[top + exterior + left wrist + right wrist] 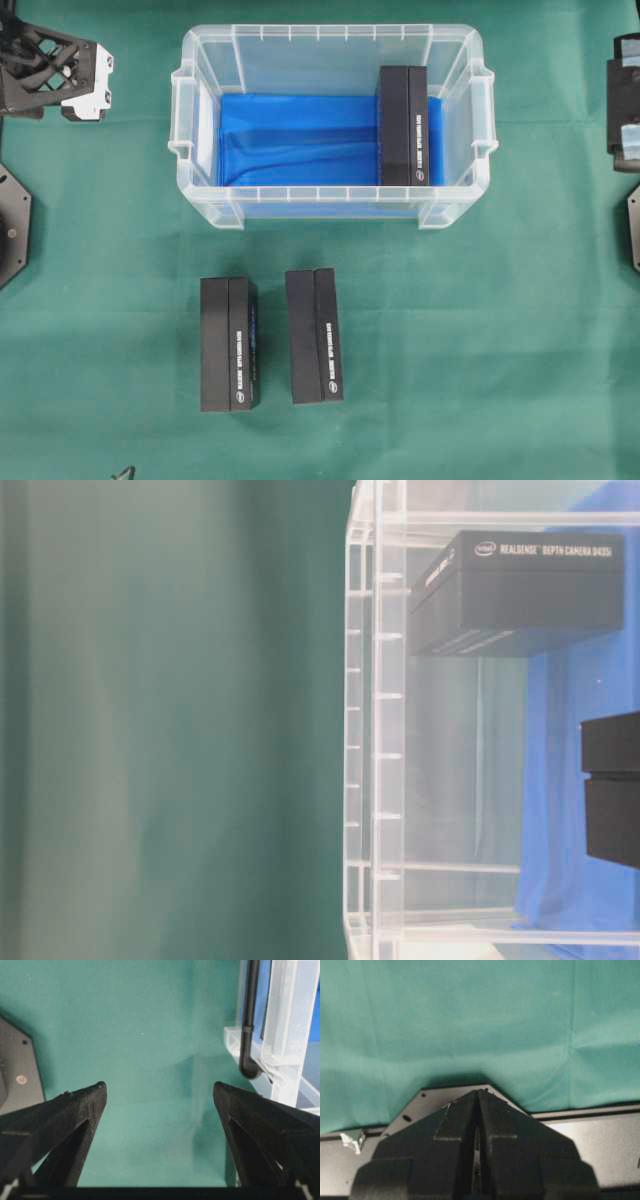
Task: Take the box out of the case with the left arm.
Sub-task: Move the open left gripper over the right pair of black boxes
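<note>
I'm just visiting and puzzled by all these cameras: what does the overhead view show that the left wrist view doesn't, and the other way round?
Only the overhead view shows the black box standing in the case on its blue lining, plus two more boxes lying outside on the cloth. Only the left wrist view shows the left claw wide open and empty. Both show the green cloth and part of the clear case.

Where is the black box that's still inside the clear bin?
In the overhead view, the box stands at the right end of the case, against its right wall, on the blue lining.
</note>
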`<state>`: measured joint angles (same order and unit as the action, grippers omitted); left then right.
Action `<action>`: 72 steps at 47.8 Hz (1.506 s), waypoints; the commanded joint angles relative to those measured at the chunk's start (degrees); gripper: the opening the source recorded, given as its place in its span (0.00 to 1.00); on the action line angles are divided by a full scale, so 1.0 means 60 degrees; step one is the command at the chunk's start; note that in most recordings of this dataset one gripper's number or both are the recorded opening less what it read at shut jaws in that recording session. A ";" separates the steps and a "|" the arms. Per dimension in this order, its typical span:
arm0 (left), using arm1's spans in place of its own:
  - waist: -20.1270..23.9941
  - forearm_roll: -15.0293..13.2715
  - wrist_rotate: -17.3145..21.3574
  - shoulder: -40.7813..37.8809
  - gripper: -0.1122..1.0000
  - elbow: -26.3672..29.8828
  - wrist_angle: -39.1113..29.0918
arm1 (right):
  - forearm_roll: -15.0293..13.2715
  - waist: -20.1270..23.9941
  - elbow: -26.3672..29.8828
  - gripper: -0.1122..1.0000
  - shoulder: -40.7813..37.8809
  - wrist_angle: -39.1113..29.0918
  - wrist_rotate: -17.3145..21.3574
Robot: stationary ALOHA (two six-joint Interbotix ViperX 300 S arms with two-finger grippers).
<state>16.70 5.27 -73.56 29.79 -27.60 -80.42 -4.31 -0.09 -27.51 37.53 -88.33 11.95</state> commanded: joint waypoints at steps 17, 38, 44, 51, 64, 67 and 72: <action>-0.0366 -0.0088 -0.0234 -0.1128 0.90 0.1187 0.0176 | 0.0000 0.0000 0.0088 0.11 -0.0015 0.0059 0.0000; -0.0557 -0.0029 -0.0088 -0.3940 0.90 0.4438 0.0249 | 0.0000 0.0000 0.0073 0.11 -0.0015 0.0176 0.0000; -0.0674 -0.0029 0.0103 -0.4893 0.89 0.5566 0.0308 | 0.0000 -0.0015 0.0059 0.11 -0.0015 0.0205 0.0000; -0.0776 -0.0029 0.0190 -0.5933 0.90 0.6885 0.0337 | 0.0000 0.0000 0.0029 0.11 -0.0015 0.0205 0.0000; -0.1025 -0.0029 0.0352 -0.7573 0.89 0.9141 0.0337 | -0.0015 0.0000 0.0015 0.11 -0.0015 0.0176 0.0000; -0.1084 -0.0029 0.0483 -0.7969 0.89 0.9595 0.0337 | -0.0015 -0.0015 0.0015 0.11 -0.0015 0.0176 0.0000; -0.1157 -0.0073 0.0645 -0.8540 0.89 1.0254 0.0322 | 0.0000 0.0000 0.0015 0.11 -0.0015 0.0176 -0.0015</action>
<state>10.11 5.01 -70.05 -20.57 29.79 -78.66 -4.31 -0.09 -27.95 37.53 -87.45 11.95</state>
